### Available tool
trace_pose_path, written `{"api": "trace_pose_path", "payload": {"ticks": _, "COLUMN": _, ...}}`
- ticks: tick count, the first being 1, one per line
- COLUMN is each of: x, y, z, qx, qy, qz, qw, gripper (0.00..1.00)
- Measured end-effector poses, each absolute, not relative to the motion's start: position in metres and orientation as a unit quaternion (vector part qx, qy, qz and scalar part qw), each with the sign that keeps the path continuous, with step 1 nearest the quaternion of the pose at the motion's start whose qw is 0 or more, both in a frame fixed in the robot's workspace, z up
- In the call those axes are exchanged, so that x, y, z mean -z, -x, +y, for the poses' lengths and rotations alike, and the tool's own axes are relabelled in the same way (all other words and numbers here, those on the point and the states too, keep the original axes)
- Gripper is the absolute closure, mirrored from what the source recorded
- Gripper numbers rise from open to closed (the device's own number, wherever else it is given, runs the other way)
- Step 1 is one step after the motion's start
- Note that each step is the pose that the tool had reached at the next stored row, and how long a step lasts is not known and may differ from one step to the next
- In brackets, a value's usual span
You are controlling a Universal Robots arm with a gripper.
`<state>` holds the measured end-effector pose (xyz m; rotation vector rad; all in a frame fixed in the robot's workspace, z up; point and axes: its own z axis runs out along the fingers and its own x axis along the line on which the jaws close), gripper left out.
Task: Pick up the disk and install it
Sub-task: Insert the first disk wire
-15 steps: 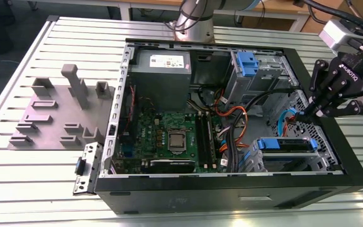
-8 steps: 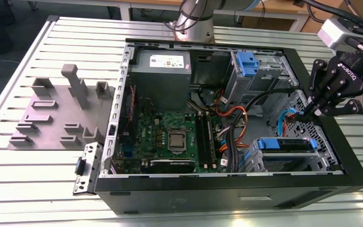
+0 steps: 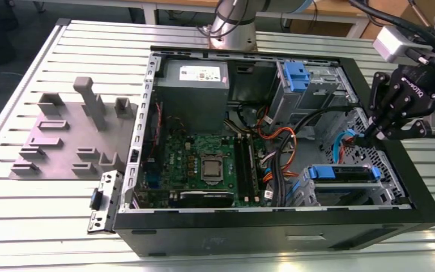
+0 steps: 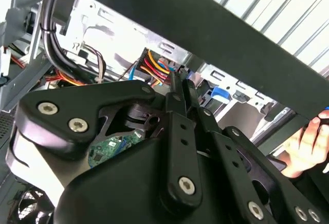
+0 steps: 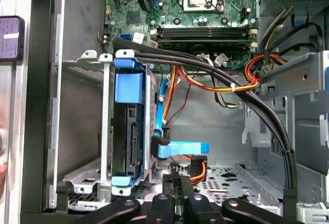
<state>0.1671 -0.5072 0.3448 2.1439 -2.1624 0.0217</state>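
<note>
The disk (image 3: 344, 173) sits in the drive cage at the front of the open computer case (image 3: 278, 224), toward the exterior view's right, its blue bracket showing at both ends. In the first wrist view the disk (image 5: 131, 142) stands edge-on between the cage's metal rails, with the blue bracket over its end. My gripper (image 3: 374, 135) hangs above the case's right wall, behind the cage and apart from the disk. Its fingers are nearly shut, gripping the blue data cable.
Black and orange cable bundles (image 5: 226, 80) and a blue data cable (image 5: 182, 149) run across the case floor near the cage. A motherboard (image 3: 202, 164), power supply (image 3: 195, 76) and a second blue-clipped bay (image 3: 297, 76) fill the case. A grey fixture (image 3: 74, 136) lies left. A person's hand (image 4: 308, 142) is nearby.
</note>
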Motion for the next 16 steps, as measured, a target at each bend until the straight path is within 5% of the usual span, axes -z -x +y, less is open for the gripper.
{"api": "trace_pose_path", "payload": {"ticks": 16, "x": -0.345, "y": -0.147, "z": -0.527, "qx": -0.021, "qy": -0.705, "qz": -0.708, "qw": 0.034, "gripper": 0.84}}
